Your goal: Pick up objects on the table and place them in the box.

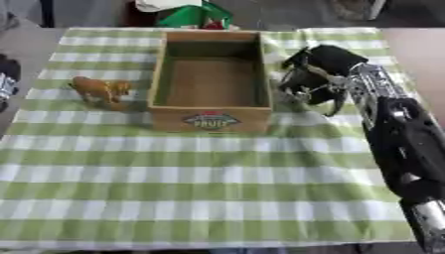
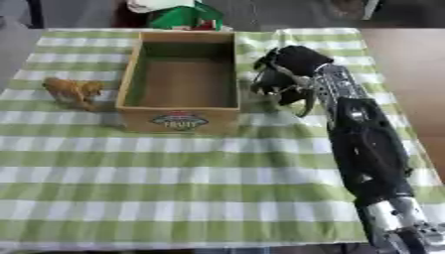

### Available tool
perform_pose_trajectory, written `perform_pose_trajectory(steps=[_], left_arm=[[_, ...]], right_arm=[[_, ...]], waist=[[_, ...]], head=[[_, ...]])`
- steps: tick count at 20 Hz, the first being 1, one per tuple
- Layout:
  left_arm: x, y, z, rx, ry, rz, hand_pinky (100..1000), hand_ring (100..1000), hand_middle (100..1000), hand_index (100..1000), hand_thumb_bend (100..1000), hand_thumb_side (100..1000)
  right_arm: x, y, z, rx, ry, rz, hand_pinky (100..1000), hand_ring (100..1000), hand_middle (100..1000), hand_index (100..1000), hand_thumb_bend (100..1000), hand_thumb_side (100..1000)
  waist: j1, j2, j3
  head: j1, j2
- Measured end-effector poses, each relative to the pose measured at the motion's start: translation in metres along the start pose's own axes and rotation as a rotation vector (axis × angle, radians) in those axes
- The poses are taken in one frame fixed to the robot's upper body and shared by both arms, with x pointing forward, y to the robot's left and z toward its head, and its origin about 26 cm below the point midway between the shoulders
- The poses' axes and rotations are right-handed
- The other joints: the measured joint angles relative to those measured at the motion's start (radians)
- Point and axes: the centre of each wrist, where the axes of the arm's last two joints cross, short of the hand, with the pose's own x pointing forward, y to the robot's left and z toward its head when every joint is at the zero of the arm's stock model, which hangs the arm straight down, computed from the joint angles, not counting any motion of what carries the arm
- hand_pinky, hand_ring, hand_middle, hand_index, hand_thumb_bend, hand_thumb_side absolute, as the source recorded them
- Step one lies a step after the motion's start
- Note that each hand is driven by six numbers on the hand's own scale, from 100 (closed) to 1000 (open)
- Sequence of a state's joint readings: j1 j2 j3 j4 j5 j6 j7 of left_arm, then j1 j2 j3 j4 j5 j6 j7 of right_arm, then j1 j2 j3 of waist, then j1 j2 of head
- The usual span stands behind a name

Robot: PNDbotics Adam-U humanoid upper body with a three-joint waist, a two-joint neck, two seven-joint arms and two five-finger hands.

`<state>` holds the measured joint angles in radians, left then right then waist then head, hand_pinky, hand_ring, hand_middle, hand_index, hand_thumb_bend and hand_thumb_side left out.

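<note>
Hand [image 1: 315, 74] right of box [image 1: 210, 119]; lion toy [image 1: 102, 91] left.

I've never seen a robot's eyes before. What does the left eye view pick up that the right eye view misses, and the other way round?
Only the left eye view: a dark shape at the left edge; I cannot tell what it is.
Only the right eye view: a wider strip of bare brown table beyond the cloth's right side.
Both: the green checked cloth, the open wooden box, the brown toy animal to the box's left, and the right robot hand beside the box's right wall.
</note>
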<state>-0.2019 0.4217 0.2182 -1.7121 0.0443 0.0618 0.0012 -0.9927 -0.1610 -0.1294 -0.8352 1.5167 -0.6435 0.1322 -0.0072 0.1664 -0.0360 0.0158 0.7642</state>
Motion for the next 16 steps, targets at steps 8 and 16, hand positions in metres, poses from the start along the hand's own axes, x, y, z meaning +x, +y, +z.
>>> perform_pose_trajectory(steps=[8, 16], left_arm=[[0.000, 0.000, 0.000, -0.002, 0.000, 0.000, 669, 677, 634, 748, 373, 458], [0.000, -0.002, 0.000, -0.012, 0.000, 0.002, 669, 677, 634, 748, 373, 457]], right_arm=[[0.005, -0.032, -0.014, -0.080, -0.033, 0.036, 524, 174, 534, 846, 100, 176], [0.040, -0.068, -0.048, -0.171, -0.144, 0.056, 528, 173, 529, 846, 100, 172]], waist=[[0.000, -0.004, 0.004], [0.000, -0.009, 0.013]], head=[[-0.002, 0.000], [-0.009, 0.000]])
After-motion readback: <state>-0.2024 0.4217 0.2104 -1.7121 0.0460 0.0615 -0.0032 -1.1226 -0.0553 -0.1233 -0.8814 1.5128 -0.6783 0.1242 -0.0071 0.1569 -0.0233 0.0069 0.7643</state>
